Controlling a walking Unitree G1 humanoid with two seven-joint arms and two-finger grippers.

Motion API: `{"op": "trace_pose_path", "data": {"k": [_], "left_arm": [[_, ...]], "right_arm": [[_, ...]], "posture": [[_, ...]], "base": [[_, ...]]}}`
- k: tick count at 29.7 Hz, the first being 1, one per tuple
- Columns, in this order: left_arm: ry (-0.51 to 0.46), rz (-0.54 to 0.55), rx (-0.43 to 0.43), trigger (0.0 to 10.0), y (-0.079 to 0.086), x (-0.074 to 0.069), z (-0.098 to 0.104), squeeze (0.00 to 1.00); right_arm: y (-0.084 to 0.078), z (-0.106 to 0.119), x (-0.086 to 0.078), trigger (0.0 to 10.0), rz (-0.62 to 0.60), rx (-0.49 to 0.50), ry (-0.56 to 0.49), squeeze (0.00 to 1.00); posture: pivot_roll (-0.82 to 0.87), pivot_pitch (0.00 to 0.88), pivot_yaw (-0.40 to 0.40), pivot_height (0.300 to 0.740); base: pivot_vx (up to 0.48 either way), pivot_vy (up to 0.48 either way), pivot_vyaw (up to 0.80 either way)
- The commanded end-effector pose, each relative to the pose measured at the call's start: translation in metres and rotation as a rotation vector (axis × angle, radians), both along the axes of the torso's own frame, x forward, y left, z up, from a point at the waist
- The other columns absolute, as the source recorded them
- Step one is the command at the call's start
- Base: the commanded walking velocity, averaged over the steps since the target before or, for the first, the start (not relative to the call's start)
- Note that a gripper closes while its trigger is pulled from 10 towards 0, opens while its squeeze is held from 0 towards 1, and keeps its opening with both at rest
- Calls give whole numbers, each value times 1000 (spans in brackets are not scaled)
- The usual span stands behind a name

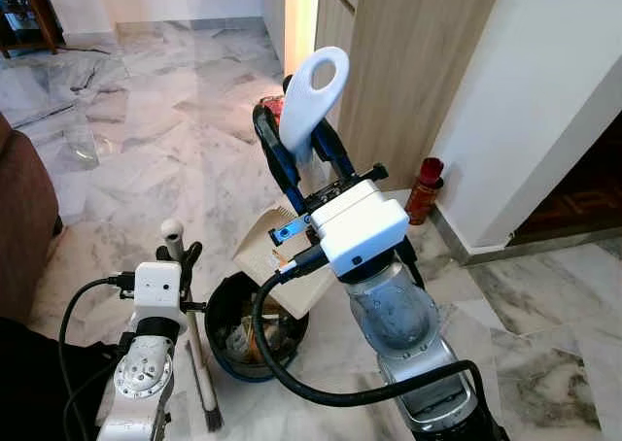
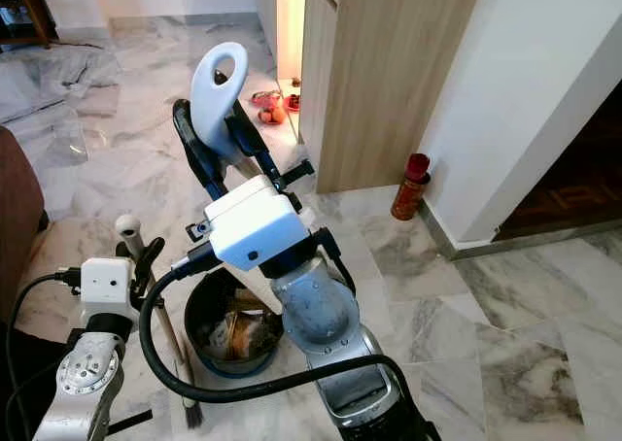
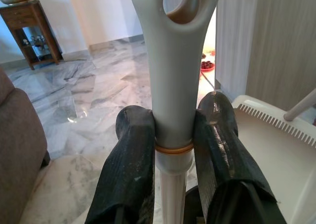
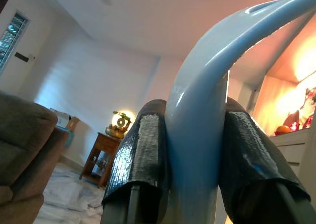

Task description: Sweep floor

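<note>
My left gripper [image 3: 173, 128] is shut on the grey handle of a small broom [image 1: 172, 231], which stands upright at the lower left with its dark bristles [image 1: 209, 414] on the marble floor. My right gripper [image 1: 292, 154] is shut on the pale loop handle [image 1: 314, 93] of a cream dustpan [image 1: 267, 252]. The pan is tilted over a dark round bin [image 1: 222, 310] that holds rubbish. In the right wrist view both black fingers [image 4: 140, 155] clamp the pale handle. My right arm hides part of the pan and the bin.
A wooden cabinet [image 1: 408, 62] and a white wall corner [image 1: 525, 120] stand to the right, with a red bottle [image 1: 424, 190] at the wall's foot. A brown sofa [image 1: 19, 218] is at the left. Open marble floor [image 1: 165, 120] stretches ahead.
</note>
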State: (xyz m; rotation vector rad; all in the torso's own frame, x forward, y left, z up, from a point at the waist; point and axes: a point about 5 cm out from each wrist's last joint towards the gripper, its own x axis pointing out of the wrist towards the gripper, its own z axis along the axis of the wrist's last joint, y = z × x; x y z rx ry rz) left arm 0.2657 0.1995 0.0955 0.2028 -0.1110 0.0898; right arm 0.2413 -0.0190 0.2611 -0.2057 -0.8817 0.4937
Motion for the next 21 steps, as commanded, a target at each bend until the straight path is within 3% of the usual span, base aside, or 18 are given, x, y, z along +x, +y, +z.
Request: {"op": "trace_pose_path", "data": {"k": [1,4,5,8,13,14,18,21], "left_arm": [[-22,-19,16,10000,-3,1,6,0],[-23,-19,13,10000,-4,1,6,0],[-23,-19,14,10000,-4,1,6,0],[-22,-20,16,10000,-3,0,5,0],[-20,-16,18,10000,-1,-2,5,0],[-20,-14,20,10000,0,-2,5,0],[-17,-11,22,10000,2,-4,5,0],[-15,-13,23,10000,2,-7,5,0]], "right_arm": [[-3,10,-3,10000,-16,27,-69,0],[-13,12,6,10000,-101,21,-80,0],[-26,13,15,10000,-197,24,-83,0],[-44,13,27,10000,-312,33,-78,0],[-62,9,37,10000,-410,3,-76,0],[-73,5,43,10000,-457,6,-50,0],[-91,-13,53,10000,-525,21,38,0],[-103,-40,60,10000,-573,-8,139,0]], "posture": [[170,66,-48,740],[168,65,-48,740],[166,64,-48,740],[162,63,-46,740],[165,66,-44,740],[164,68,-45,740],[160,77,-40,740],[164,82,-37,740]], "base": [[0,0,0],[0,0,0],[0,0,0],[0,0,0],[0,0,0],[0,0,0],[0,0,0],[0,0,0]]}}
